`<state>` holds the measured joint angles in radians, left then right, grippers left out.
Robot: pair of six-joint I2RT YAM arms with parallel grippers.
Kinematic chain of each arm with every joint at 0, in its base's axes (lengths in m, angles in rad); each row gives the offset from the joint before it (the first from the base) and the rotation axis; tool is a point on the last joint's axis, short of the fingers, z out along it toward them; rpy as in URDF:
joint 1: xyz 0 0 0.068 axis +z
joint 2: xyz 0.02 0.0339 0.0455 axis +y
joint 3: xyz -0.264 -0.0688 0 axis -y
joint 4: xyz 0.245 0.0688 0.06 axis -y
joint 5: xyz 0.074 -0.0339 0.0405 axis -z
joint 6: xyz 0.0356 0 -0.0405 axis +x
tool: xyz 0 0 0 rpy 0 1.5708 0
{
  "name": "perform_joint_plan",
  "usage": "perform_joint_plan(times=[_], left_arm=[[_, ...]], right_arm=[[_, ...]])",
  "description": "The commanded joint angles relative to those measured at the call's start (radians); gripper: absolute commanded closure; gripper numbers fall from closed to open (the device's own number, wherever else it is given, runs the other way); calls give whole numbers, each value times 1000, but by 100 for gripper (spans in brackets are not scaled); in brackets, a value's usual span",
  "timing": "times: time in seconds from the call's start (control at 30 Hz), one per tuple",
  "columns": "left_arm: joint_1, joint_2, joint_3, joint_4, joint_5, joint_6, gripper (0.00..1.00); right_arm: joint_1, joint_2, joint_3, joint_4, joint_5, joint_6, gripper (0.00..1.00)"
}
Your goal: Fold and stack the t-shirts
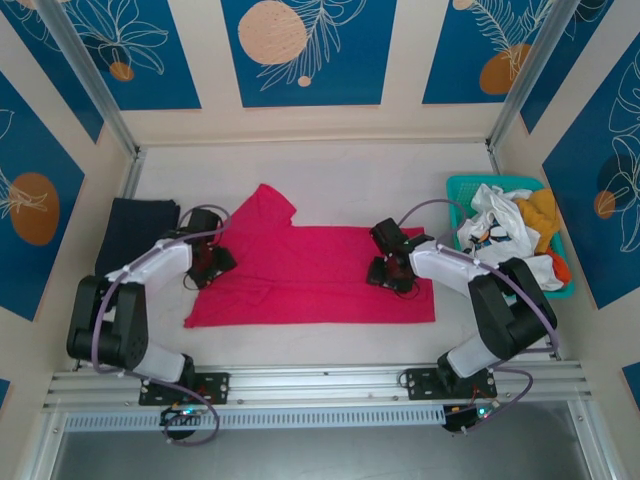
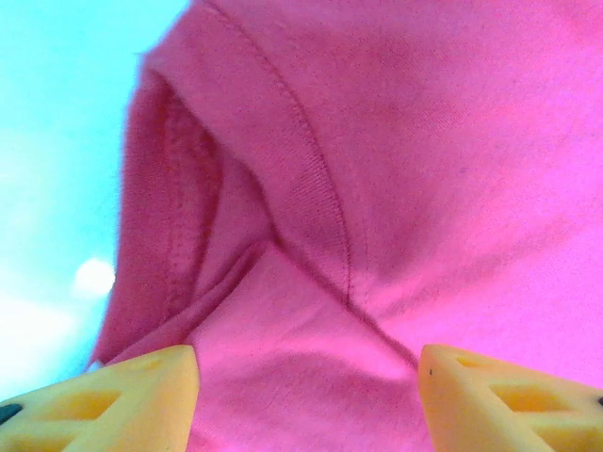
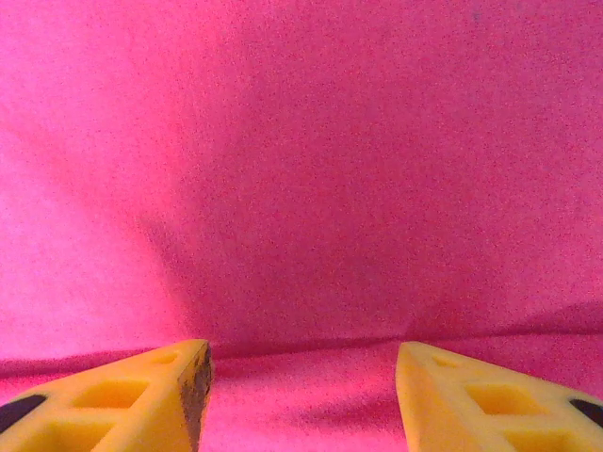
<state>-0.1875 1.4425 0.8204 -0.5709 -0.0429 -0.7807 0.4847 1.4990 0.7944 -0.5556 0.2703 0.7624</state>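
L tool (image 2: 308, 375) jaws apart over pink t-shirt (image 1: 310, 285), R tool (image 3: 301, 365) likewise, navy t-shirt (image 1: 140, 232) folded at L edge

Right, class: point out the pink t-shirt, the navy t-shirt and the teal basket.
pink t-shirt (image 1: 310, 285), top view, mid body.
navy t-shirt (image 1: 135, 228), top view, centre of cloth.
teal basket (image 1: 470, 183), top view, far-left rim corner.

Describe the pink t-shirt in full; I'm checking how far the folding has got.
The pink t-shirt is bright magenta soft knit with stitched seams. It lies flat on the white table as a long band, one sleeve poking toward the far side. The left gripper and right gripper sit open near its ends.
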Motion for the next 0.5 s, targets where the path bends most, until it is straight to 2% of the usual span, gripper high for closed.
perform_joint_plan(times=[0.0,0.2,0.47], left_arm=[[3,-34,57,-51,-45,-22,37],[-2,131,314,-92,-106,-50,37],[-3,460,677,-178,-133,-101,50]], right_arm=[[3,-62,21,-41,-16,12,45],[11,-70,112,-40,-22,-21,45],[20,-57,115,-21,-33,-7,45]])
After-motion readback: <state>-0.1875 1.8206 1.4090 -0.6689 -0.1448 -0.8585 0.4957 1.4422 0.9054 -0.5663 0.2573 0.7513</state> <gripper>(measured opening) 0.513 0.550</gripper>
